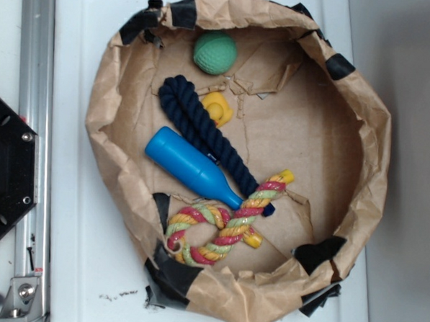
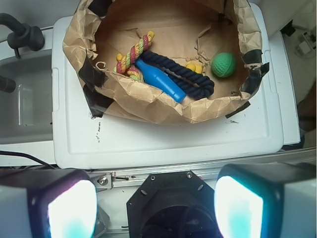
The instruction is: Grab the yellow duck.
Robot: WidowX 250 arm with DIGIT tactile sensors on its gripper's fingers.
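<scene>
White table [image 1: 79, 269], paper-lined nest [image 1: 375, 140]: pincer [image 2: 148, 208] released, far off; drop onto yellow duck [image 1: 218, 108] upper-centre, clear of navy rope [image 1: 202, 128].

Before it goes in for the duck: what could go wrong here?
1. The yellow duck sits tight against the dark blue rope, partly hidden by it in the wrist view; a finger could land on rope instead.
2. The multicolour rope toy has yellow ends, a possible false target.
3. The gripper is open, outside the crumpled paper wall, which it must clear on the way in.
</scene>
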